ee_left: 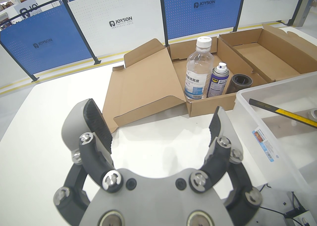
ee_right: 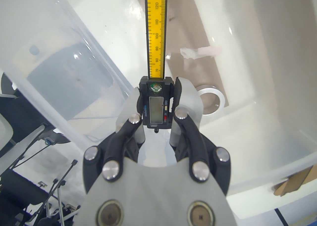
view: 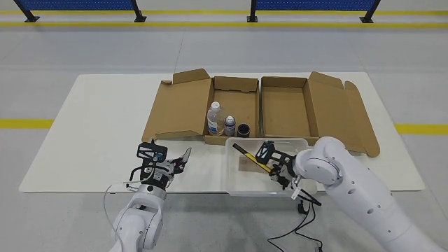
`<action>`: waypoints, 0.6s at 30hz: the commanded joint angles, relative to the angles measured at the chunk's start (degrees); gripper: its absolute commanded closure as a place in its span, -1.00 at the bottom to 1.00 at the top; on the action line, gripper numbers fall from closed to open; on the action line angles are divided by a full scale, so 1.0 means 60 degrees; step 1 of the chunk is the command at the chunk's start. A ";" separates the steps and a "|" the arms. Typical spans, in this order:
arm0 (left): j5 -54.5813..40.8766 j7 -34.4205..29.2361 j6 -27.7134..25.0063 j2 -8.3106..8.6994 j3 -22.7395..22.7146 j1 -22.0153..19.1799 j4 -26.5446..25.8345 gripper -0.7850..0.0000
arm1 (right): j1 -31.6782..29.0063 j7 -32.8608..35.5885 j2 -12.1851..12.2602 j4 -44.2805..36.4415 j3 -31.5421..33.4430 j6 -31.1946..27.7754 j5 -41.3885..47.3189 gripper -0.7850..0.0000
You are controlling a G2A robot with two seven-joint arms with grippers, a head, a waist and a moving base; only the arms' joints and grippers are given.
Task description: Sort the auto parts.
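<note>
Right tool around caliper in clear bin

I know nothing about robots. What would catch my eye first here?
Most striking is the right gripper, clamped on a yellow-scaled digital caliper over the clear plastic bin at the table's near edge. Behind the bin, a clear bottle, a spray can and a black cylinder sit in a row in an open cardboard box. The left gripper hangs open above the white table.

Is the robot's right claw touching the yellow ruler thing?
Touching. The right wrist view shows the right gripper clamped on the caliper at its display head.
</note>
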 commanded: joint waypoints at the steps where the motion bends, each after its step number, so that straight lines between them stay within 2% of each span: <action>1: 0.0000 0.0000 0.0000 0.0000 0.0000 0.0000 0.0000 -1.00 | -0.0184 -0.0131 0.0083 -0.0180 0.0292 -0.0064 0.0064 1.00; 13: 0.0000 0.0000 0.0000 0.0000 0.0000 0.0000 0.0000 -1.00 | -0.1186 -0.0783 0.0467 -0.1081 0.1730 -0.0175 0.0403 1.00; 18: 0.0000 0.0000 0.0000 0.0000 0.0000 0.0000 0.0000 -1.00 | -0.1379 -0.0903 0.0540 -0.1559 0.2130 0.0389 0.0274 1.00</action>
